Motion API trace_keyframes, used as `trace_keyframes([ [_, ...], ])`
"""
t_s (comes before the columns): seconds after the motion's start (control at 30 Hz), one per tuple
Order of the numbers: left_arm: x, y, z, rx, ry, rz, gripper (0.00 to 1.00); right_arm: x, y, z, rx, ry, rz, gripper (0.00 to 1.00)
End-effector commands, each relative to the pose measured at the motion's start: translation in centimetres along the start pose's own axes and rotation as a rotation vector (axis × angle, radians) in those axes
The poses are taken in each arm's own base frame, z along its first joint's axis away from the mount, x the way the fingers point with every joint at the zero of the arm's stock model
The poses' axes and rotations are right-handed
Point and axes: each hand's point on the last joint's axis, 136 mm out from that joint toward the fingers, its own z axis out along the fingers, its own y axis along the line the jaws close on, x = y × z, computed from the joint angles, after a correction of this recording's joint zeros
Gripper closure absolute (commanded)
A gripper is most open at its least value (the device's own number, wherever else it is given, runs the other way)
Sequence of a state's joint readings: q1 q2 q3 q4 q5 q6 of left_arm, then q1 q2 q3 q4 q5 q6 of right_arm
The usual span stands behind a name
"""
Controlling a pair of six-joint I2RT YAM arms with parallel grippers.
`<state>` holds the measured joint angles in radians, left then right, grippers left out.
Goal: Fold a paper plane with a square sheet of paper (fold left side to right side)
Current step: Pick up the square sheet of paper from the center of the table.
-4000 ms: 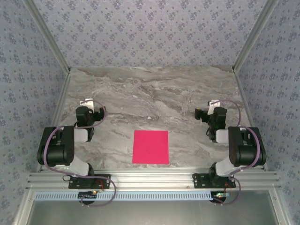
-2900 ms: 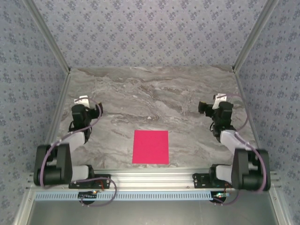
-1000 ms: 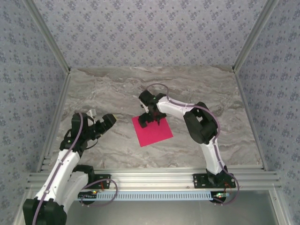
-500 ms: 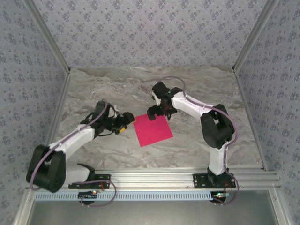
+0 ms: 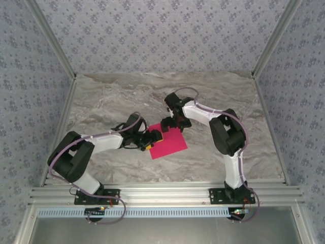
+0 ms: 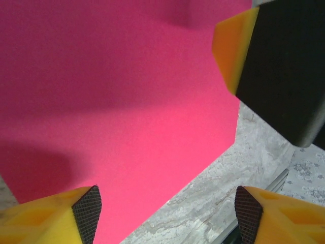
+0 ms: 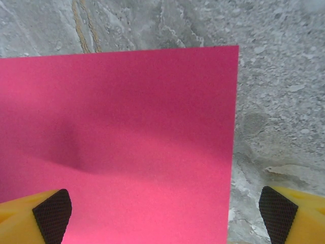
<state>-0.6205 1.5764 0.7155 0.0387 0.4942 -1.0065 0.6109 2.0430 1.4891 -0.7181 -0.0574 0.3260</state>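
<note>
1. Top view: the pink sheet (image 5: 171,145) lies flat near the middle of the table (image 5: 213,96), unfolded and turned at a slant. 4 seconds ago it sat square-on close to the front rail, with both arms tucked back at the sides.
2. Top view: the right gripper (image 5: 169,123) stands at the sheet's far edge, about where it was 1 second ago. The left gripper (image 5: 152,137) has swung in from well clear of the sheet and now sits at its left edge.
3. Left wrist view: the left gripper (image 6: 167,213) has its fingers apart with the sheet (image 6: 127,101) spread below and between them, and nothing is pinched. The right gripper (image 6: 274,66) hangs close above the sheet's far side.
4. Right wrist view: the right gripper (image 7: 163,211) has its fingers wide apart over the sheet (image 7: 127,127), whose corner lies flat on the table (image 7: 284,76). A soft dent or shadow shows in the paper, but no crease.
5. What this means: the approach looks finished. Both tools are placed for the left-to-right fold, which has not started. The left edge must be caught cleanly next.
</note>
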Motion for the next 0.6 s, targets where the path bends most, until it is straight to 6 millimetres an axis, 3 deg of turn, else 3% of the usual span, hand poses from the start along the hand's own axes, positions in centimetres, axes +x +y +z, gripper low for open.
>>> trace_keyframes([
  [0.0, -0.3, -0.2, 0.3, -0.012, -0.02, 0.01, 0.29, 0.4, 0.7, 0.5, 0.0, 0.018, 0.011, 0.0],
  [0.37, 0.8, 3.0, 0.8, -0.1, -0.008, -0.003, 0.39, 3.2, 3.5, 2.3, -0.037, 0.085, -0.005, 0.0],
  [0.57, 1.2, 4.2, 0.9, -0.131, -0.009, -0.005, 0.45, 4.2, 5.7, 2.1, -0.108, 0.1, -0.032, 0.0],
])
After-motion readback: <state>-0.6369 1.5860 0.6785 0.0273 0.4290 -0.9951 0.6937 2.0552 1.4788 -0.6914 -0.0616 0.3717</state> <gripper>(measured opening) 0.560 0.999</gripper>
